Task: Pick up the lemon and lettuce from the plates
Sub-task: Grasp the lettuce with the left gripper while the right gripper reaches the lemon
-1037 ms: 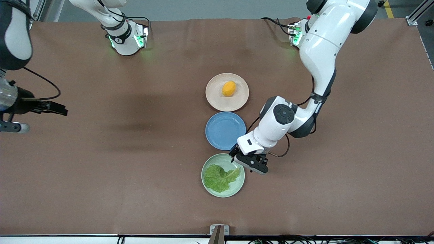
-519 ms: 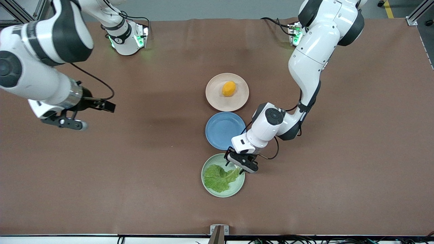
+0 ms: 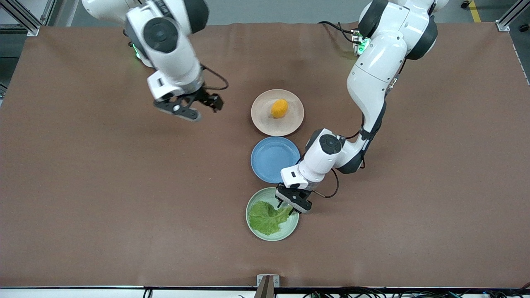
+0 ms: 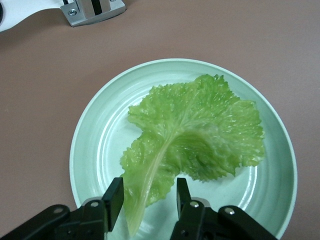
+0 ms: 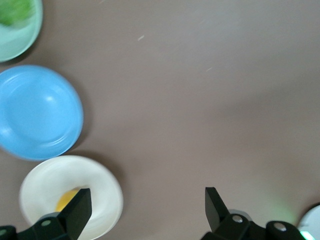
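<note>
Lettuce: the crinkly green lettuce leaf with a pale rib [image 3: 269,217] lies flat in the pale mint-green round plate [image 3: 253,227], which sits nearer the front camera than the blue round plate [image 3: 273,159].
Left gripper: the left arm's black two-finger gripper [image 3: 290,205] hangs low over the mint plate's rim on the side facing the blue plate, fingers apart.
Key relation: in the left wrist view the leaf's pale stem end [image 4: 135,215] points in between the two black fingertips [image 4: 114,196], and the rib runs straight away from the left gripper [image 4: 146,197] toward the leaf's broad frilly part. The long axis thus lies across the closing line, so the jaws look set to pinch the stem from both sides.
Contact: whether the fingertips already touch the leaf or plate is hard to judge from these angles; they seem just above it.
Blue plate: it lies bare between the two task plates.
Lemon: the small oval orange-yellow lemon [image 3: 279,108] rests on the pale beige-pink round plate [image 3: 260,120], farther from the front camera than the blue plate.
Right gripper: the right arm's black gripper [image 3: 187,108] is over bare brown table [image 3: 124,186] beside the beige plate, toward the right arm's end, fingers spread wide.
Nearer arm: the left serves the lettuce, the right the lemon.
</note>
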You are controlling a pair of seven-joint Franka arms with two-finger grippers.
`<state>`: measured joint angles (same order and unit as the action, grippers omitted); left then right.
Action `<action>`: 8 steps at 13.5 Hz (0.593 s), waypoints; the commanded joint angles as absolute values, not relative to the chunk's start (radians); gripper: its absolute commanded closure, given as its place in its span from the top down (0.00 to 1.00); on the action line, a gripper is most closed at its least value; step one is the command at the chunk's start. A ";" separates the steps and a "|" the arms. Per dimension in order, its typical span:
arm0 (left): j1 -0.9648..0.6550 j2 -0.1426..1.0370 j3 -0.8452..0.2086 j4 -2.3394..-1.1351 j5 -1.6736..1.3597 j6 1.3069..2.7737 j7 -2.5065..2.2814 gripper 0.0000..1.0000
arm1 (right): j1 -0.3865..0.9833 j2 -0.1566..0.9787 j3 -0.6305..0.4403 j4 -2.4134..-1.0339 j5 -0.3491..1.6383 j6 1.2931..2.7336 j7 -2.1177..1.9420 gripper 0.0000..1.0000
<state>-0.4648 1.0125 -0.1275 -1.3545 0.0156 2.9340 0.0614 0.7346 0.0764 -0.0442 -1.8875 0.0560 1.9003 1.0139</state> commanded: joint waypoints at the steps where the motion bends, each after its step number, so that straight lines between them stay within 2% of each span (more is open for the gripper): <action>1: -0.482 1.037 -0.109 -1.325 0.034 2.951 0.069 0.45 | 0.860 0.104 -0.058 -1.950 0.055 2.032 1.151 1.00; 2: -0.482 1.040 -0.107 -1.325 0.034 2.951 0.071 0.39 | 0.903 0.142 -0.060 -1.950 0.055 2.081 1.217 1.00; 4: -0.483 1.037 -0.107 -1.328 0.038 2.958 0.072 0.20 | 0.977 0.224 -0.060 -1.947 0.054 2.191 1.355 1.00; 5: -0.483 1.034 -0.107 -1.328 0.044 2.958 0.084 0.15 | 1.001 0.265 -0.060 -1.944 0.052 2.247 1.441 1.00; 6: -0.485 1.029 -0.107 -1.328 0.044 2.958 0.093 0.05 | 1.028 0.305 -0.061 -1.936 0.048 2.285 1.513 1.00; 8: -0.485 1.016 -0.107 -1.328 0.046 2.953 0.095 0.01 | 1.054 0.388 -0.061 -1.899 0.037 2.325 1.629 1.00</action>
